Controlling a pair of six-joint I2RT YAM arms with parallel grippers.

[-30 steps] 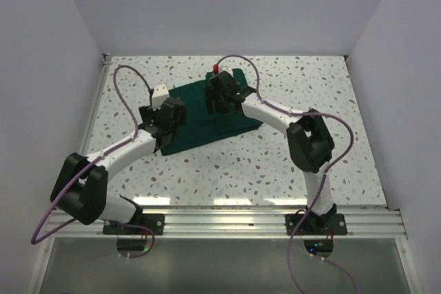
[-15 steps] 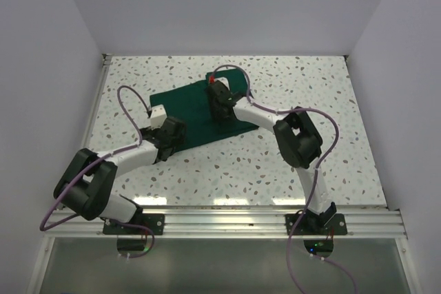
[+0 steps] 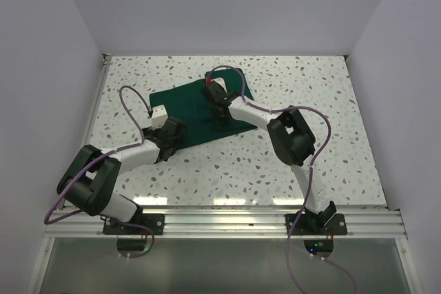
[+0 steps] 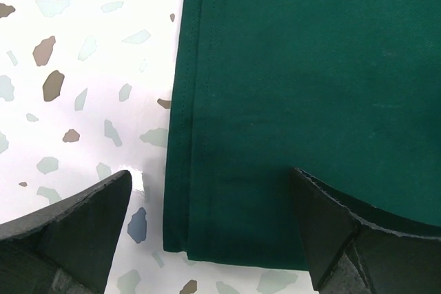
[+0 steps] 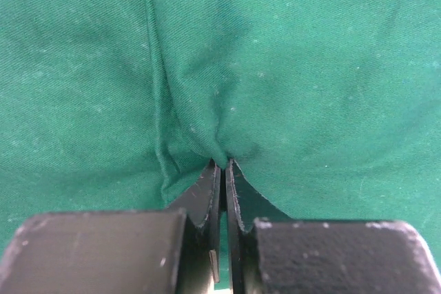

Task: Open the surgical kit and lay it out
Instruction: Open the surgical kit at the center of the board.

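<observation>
The surgical kit shows as a dark green cloth wrap [image 3: 186, 101] lying flat at the back middle of the table. My right gripper [image 3: 222, 109] is down on its right part. In the right wrist view it [image 5: 224, 163] is shut, pinching a small raised fold of the cloth [image 5: 310, 67]. My left gripper [image 3: 171, 135] sits at the cloth's near left edge. In the left wrist view it [image 4: 211, 173] stands wide open, straddling the hemmed corner of the cloth [image 4: 310, 67], one finger over bare table and the other over the fabric. Whatever the cloth wraps is hidden.
The speckled white tabletop [image 3: 310, 87] is boxed in by white walls at the left, back and right. An aluminium rail [image 3: 220, 222] carrying both arm bases runs along the near edge. Purple cables loop over both arms.
The right gripper has shut on a fold of the cloth. The left gripper has drawn back to the cloth's near left corner and stayed open. The cloth lies much as before.
</observation>
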